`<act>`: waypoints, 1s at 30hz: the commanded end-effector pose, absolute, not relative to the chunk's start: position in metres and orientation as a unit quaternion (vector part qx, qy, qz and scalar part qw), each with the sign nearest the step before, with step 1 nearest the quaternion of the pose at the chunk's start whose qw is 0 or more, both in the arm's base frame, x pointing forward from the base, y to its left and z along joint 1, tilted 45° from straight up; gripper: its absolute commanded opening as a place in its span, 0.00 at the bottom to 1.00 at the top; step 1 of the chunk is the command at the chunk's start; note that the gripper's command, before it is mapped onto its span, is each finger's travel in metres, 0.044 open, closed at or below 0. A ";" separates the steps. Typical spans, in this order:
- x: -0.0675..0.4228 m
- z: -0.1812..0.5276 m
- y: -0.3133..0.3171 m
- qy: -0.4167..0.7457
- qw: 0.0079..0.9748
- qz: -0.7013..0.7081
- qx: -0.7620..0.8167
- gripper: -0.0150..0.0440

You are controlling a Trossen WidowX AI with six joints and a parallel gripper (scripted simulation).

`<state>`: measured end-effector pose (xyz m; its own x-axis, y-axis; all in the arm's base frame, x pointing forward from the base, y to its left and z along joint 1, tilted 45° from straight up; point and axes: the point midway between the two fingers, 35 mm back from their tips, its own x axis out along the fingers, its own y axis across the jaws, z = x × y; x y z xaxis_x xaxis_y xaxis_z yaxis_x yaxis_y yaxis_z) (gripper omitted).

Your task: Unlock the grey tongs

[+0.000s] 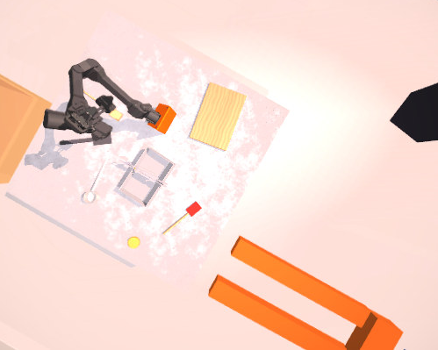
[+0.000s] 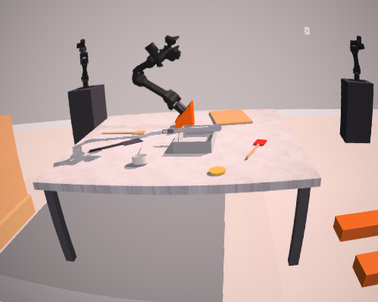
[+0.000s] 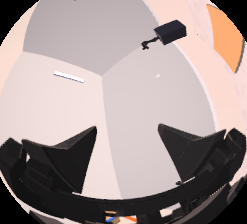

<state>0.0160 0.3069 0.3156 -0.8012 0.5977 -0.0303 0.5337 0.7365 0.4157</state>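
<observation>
The arm is raised high above the table (image 2: pixel 252 176), its gripper (image 3: pixel 126 141) spread wide and holding nothing, the wrist camera facing bare walls. The grey tongs (image 1: pixel 140 172) lie untouched across the roasting tin (image 1: pixel 125 182), at about half past six from the arm's base in the top view, with the wooden board (image 1: pixel 218 116) at two o'clock from the tin. The pickup appears not yet begun; the next move calls for swinging down over the tongs.
</observation>
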 end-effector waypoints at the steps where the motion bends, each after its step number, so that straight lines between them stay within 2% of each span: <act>1: 0.018 0.314 0.309 0.928 0.083 0.193 0.309 0.98; 5: 0.040 0.293 0.331 0.915 0.108 0.134 0.364 1.00; 10: 0.092 0.234 0.364 0.870 0.175 0.002 0.462 1.00; 16: 0.144 0.159 0.370 0.798 0.264 -0.135 0.524 1.00; 23: 0.200 0.063 0.337 0.672 0.389 -0.322 0.542 1.00; 30: 0.244 -0.013 0.259 0.502 0.540 -0.484 0.472 1.00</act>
<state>0.2252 0.2961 0.0136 -0.0253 0.1908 -0.9813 0.9931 0.1174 -0.0028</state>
